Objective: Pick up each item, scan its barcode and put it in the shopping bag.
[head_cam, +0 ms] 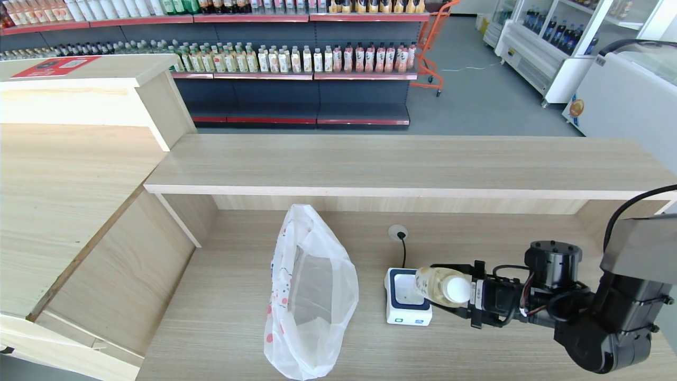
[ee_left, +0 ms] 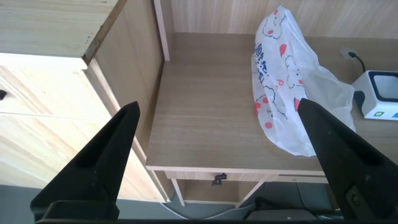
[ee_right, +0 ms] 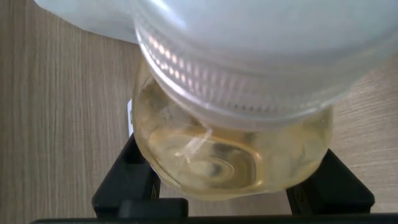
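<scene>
Holding the bottle (head_cam: 435, 283) sideways in the right gripper (head_cam: 449, 289), clamped near the cap, base over the scanner (head_cam: 404, 315). At the right wrist: pale yellow liquid, white cap, dark fingers (ee_right: 124, 182) either side. At the left wrist: left gripper (ee_left: 214, 155) spread wide, nothing in it, near edge of the counter (ee_left: 199, 112) below. Broad wood left of the shopping bag (head_cam: 309, 296). Red and blue print there, too small to read

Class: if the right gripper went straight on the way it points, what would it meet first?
Probably the white plastic shopping bag; the right gripper, shut on the pale yellow bottle, points across the white scanner, seemingly above it, though height is unclear.
</scene>
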Tool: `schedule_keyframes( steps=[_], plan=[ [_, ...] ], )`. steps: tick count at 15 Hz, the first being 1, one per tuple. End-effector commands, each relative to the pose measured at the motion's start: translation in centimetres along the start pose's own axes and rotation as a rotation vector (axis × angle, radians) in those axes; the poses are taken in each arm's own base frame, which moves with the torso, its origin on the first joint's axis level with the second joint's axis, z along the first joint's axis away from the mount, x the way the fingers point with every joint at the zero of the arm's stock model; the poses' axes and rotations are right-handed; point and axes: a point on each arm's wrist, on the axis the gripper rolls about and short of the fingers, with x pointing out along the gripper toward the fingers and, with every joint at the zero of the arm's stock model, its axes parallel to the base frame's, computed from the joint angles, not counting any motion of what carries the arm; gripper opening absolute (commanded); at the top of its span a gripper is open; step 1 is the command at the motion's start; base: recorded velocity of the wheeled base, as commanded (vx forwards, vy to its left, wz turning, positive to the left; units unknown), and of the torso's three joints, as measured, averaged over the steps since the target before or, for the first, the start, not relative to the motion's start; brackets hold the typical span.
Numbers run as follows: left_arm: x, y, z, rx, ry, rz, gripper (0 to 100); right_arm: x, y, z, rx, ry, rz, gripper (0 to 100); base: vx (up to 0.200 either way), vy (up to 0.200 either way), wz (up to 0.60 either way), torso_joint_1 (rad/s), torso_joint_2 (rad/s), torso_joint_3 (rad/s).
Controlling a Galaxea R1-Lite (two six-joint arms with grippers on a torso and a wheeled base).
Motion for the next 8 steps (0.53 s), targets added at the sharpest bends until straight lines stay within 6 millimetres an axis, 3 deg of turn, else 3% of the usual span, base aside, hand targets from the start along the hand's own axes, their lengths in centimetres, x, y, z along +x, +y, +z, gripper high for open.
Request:
schedule_keyframes(
  steps=[1, 8],
  plan=[
    [0.0, 0.0, 0.0, 0.000, -0.001, 0.000, 100, 1.5, 0.6, -1.5, 0.002, -0.022, 0.018, 0, 0.000, 0.000, 0.00, 0.000, 0.00, 0.000],
    [0.0, 0.0, 0.0, 0.000, -0.001, 0.000, 100, 3.1, 1.0, -2.6, -0.028, -0.048, 0.008, 0, 0.000, 0.000, 0.00, 0.000, 0.00, 0.000]
  ],
)
